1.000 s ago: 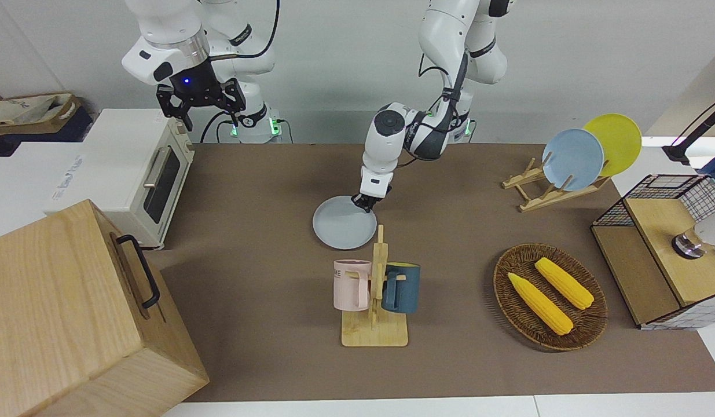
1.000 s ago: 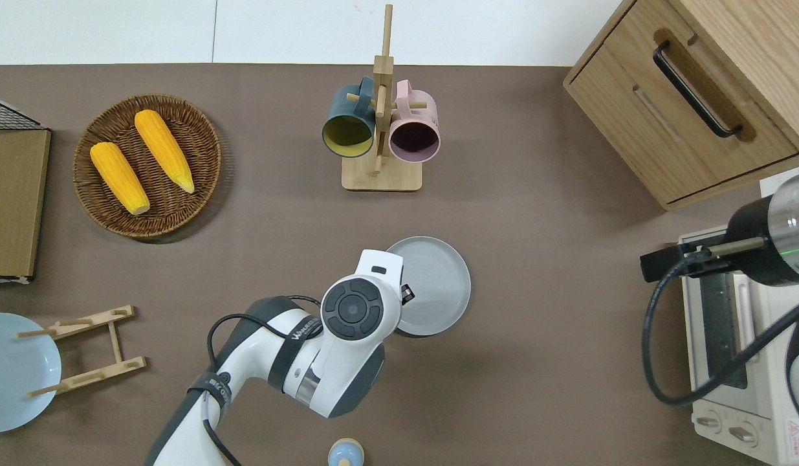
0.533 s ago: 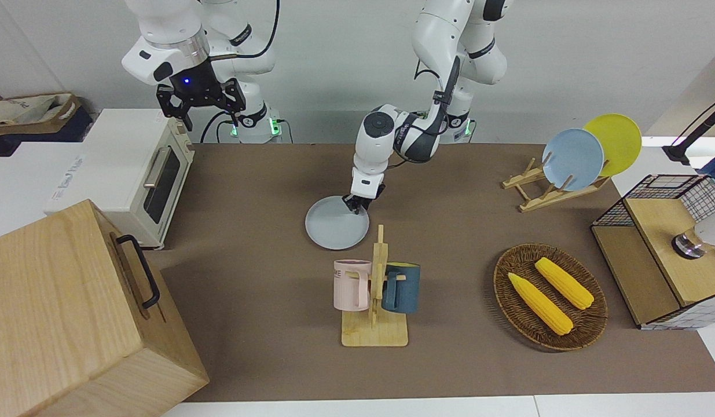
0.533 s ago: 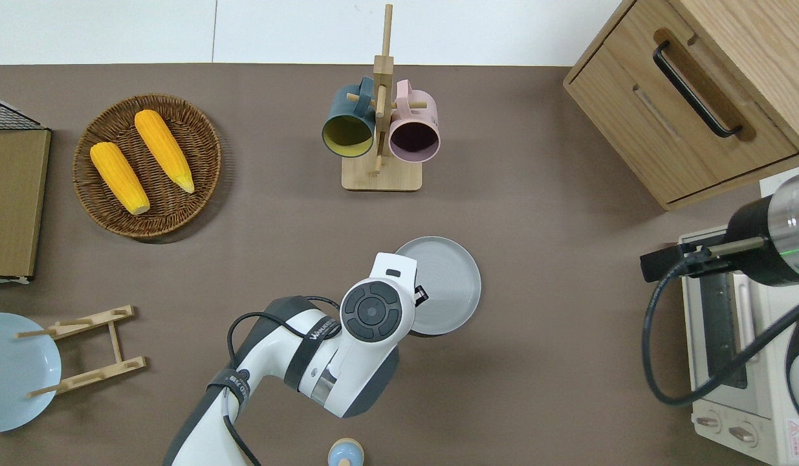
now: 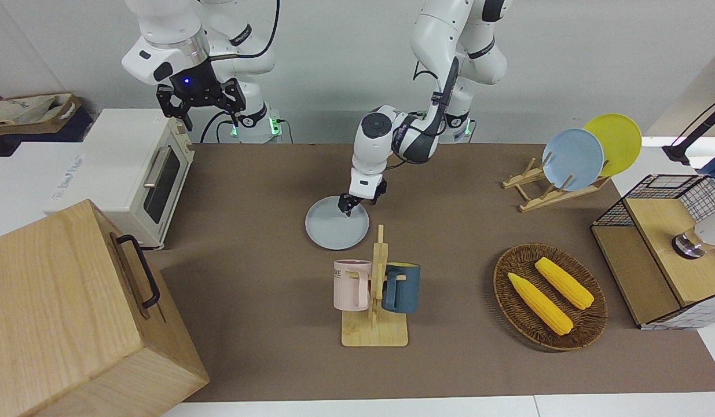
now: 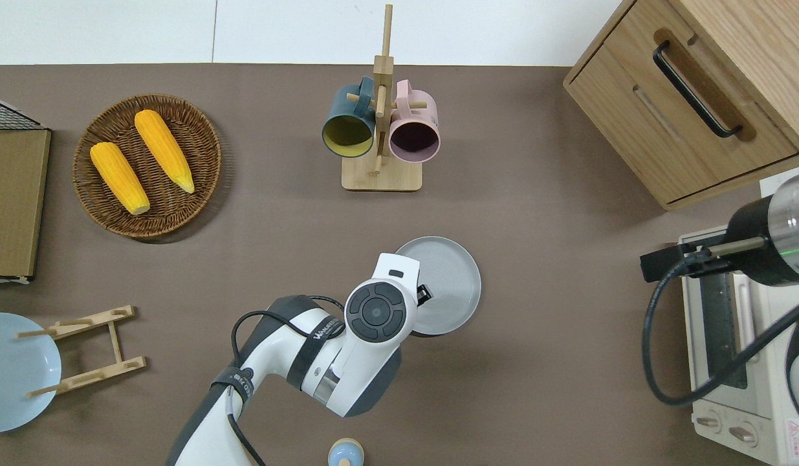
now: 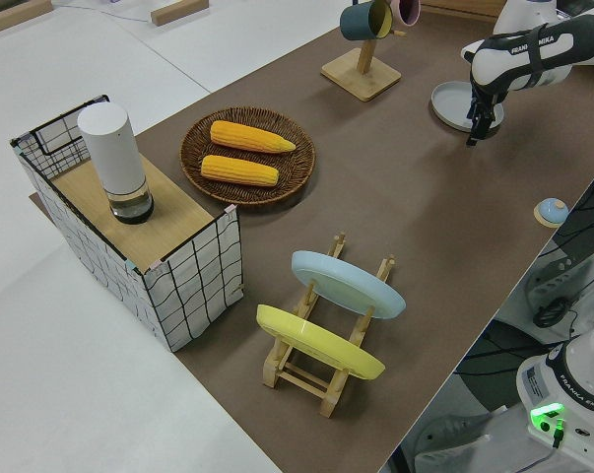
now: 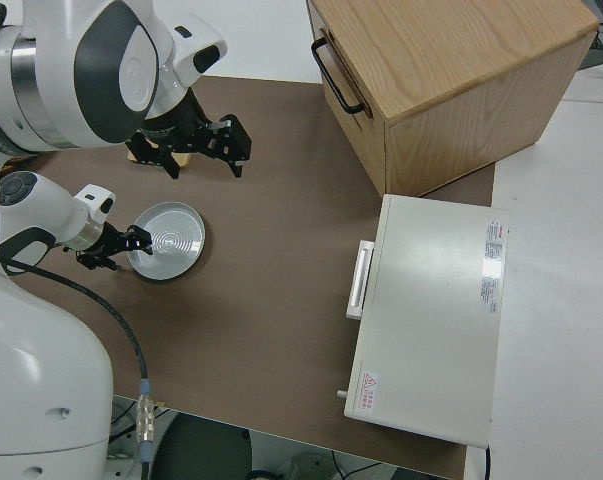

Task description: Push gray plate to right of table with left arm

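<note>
1. Since a second ago the gray plate has slid toward the right arm's end of the counter; over the last half second it barely shifted, while the left pincer moved slightly sideways.
2. Front: left pincer at the plate's rim on the robots' side, tips splayed, gripping nothing. Contact unclear. Right arm parked, its pincer spread wide.
3. Overhead: plate pokes out from under the wrist, mid-counter; mug rack farther from the robots.
4. Left side: pincer at plate edge.
5. Likely best: drop tips below the rim, push straight through the plate's centre, slowly, so it won't spin off.
</note>
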Motion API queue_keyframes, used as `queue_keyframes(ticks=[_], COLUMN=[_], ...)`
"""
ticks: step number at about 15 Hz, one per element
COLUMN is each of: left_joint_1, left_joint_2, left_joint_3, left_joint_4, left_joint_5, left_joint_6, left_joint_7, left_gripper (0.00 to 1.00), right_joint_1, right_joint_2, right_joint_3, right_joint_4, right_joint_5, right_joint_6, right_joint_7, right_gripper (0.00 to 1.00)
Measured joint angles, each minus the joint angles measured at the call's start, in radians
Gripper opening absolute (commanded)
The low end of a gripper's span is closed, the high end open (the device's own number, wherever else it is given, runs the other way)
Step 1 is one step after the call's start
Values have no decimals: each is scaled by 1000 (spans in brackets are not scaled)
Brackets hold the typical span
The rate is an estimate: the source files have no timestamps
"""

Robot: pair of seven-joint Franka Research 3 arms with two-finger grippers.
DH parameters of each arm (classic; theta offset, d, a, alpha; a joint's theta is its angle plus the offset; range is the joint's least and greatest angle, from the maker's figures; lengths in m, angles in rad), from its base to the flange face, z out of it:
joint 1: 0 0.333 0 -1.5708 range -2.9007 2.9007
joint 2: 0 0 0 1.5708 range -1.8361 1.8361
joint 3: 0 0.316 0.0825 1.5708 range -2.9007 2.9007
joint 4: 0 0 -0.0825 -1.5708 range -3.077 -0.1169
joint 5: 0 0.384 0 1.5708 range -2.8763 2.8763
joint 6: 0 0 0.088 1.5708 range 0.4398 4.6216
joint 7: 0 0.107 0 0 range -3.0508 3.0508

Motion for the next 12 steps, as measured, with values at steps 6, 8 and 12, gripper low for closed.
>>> queue_keyframes(ticks=[6, 8, 12], left_joint_1=[1, 19, 122], left_joint_2=[-52, -126, -271], left_joint_3=[13, 31, 40], left_joint_4=[88, 128, 156], left_joint_5=[49, 55, 56], left_joint_6=[-189, -317, -535], left_joint_7=[2, 29, 228], left_gripper=[1000, 1000, 1000], right_joint_1=[0, 0, 0], right_joint_2=[0, 0, 0], right_joint_3=[0, 0, 0], right_joint_4=[0, 0, 0], right_joint_5=[0, 0, 0], right_joint_6=[0, 0, 0], right_joint_7=[0, 0, 0], right_gripper=[983, 983, 983])
